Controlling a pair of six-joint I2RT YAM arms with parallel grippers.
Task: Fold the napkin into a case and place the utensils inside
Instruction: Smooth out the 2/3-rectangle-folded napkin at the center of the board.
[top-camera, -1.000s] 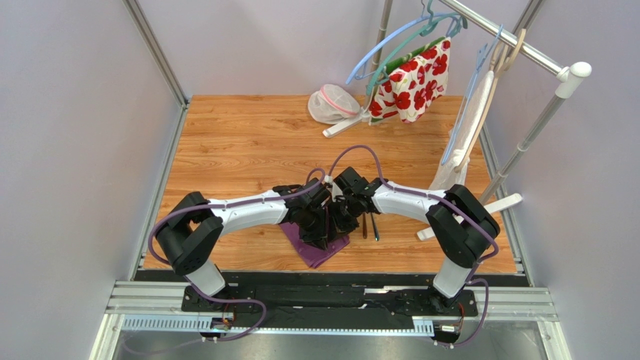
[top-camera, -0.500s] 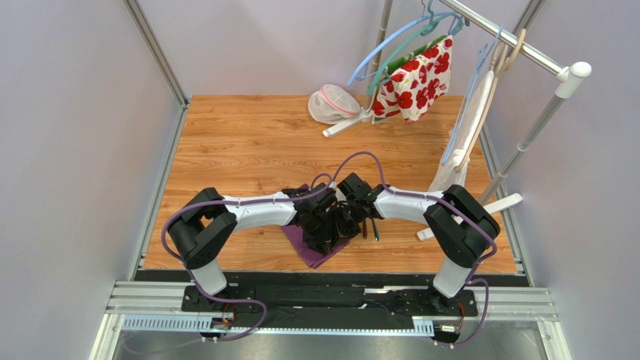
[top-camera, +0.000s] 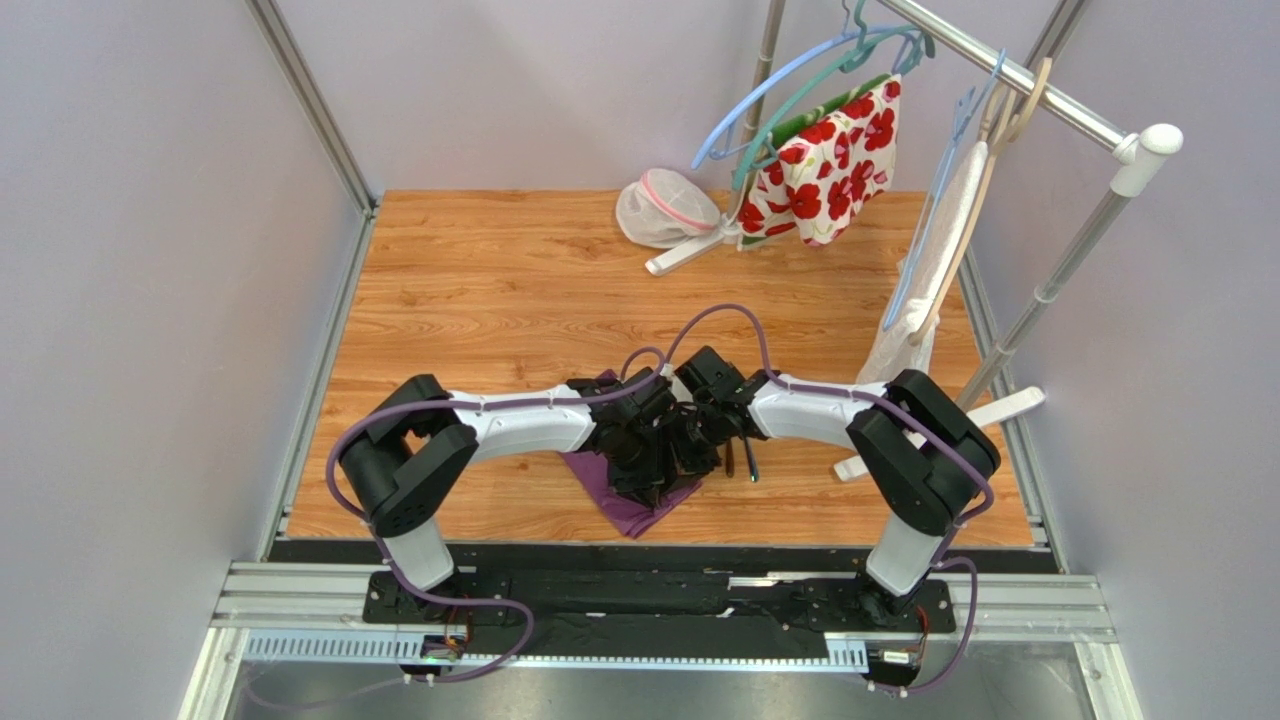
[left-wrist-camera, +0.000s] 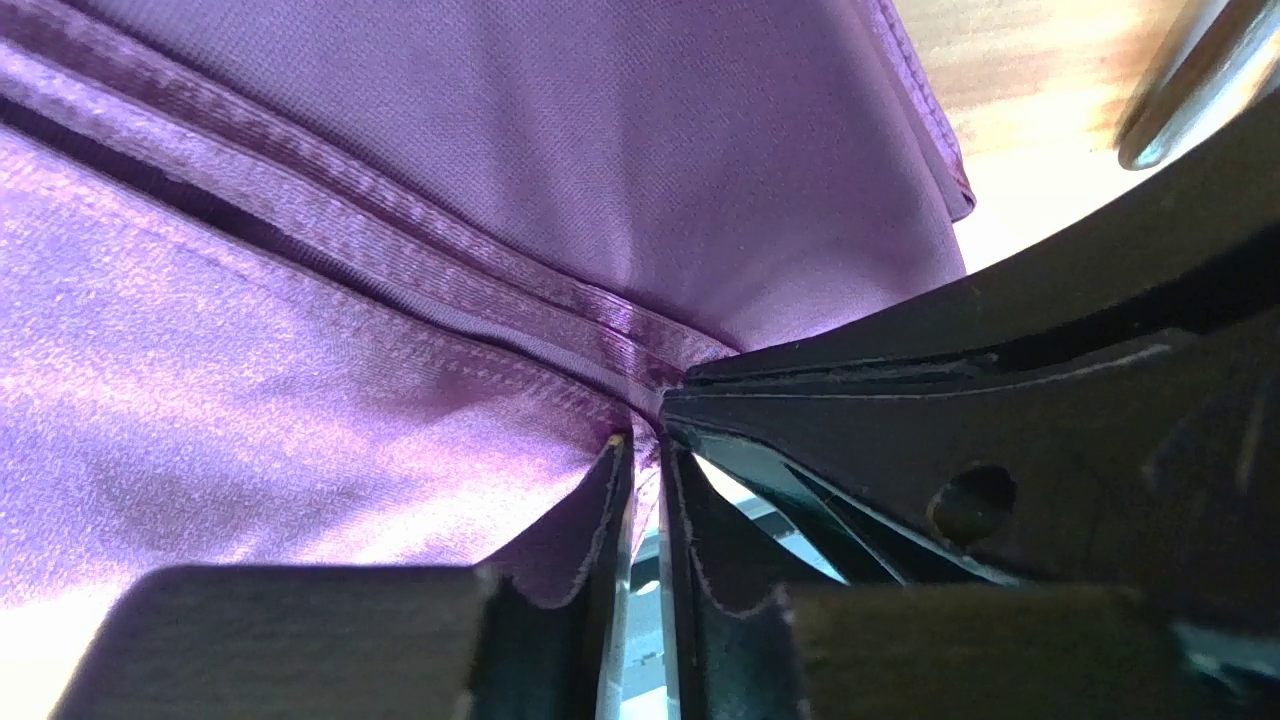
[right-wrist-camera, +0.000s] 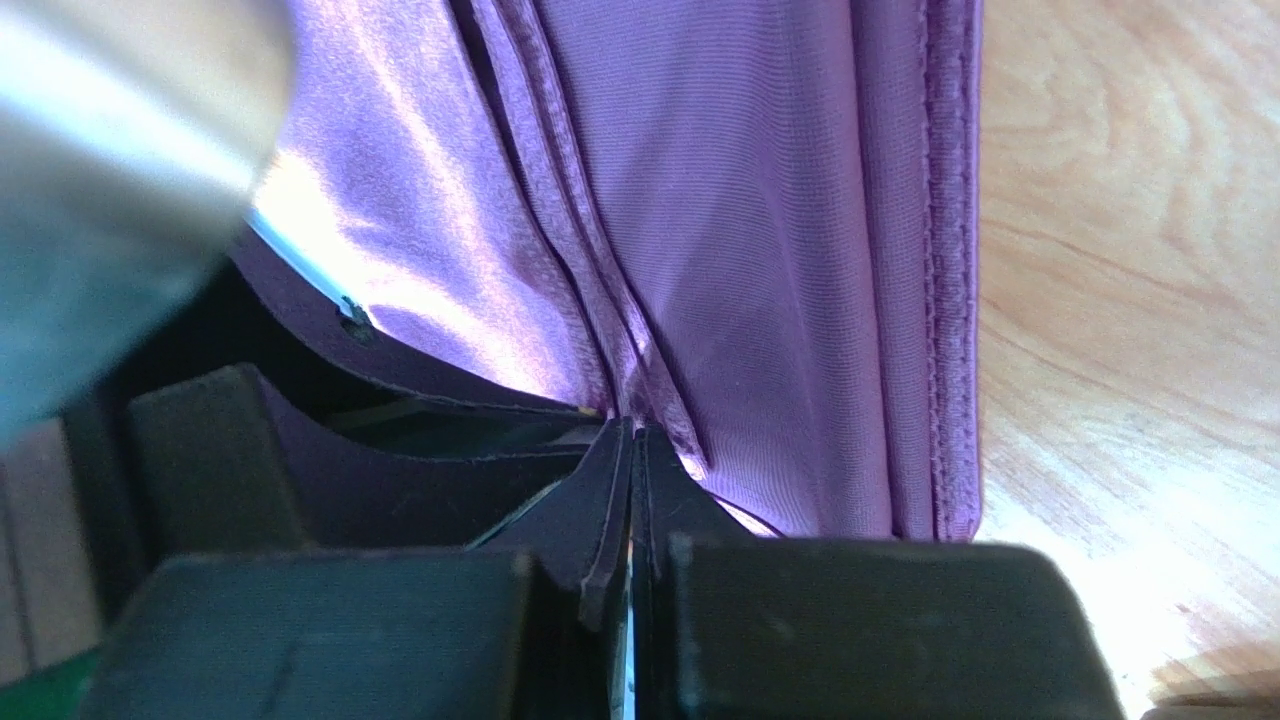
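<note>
Left arm's elbow sits further right than 1 s ago, with no visible change over the last 0.5 s. Left gripper (left-wrist-camera: 643, 450): fingers pinched together on a stitched fold of the napkin (top-camera: 643, 507). Napkin is bunched under both wrists near the front edge of the table (top-camera: 496, 300), its right corner about where it was 1 s ago. Right gripper (right-wrist-camera: 625, 435): also clamped on the cloth, close against the left one. 2 utensils (top-camera: 739, 455) lie just right of it on bare wood, same spot as before.
</note>
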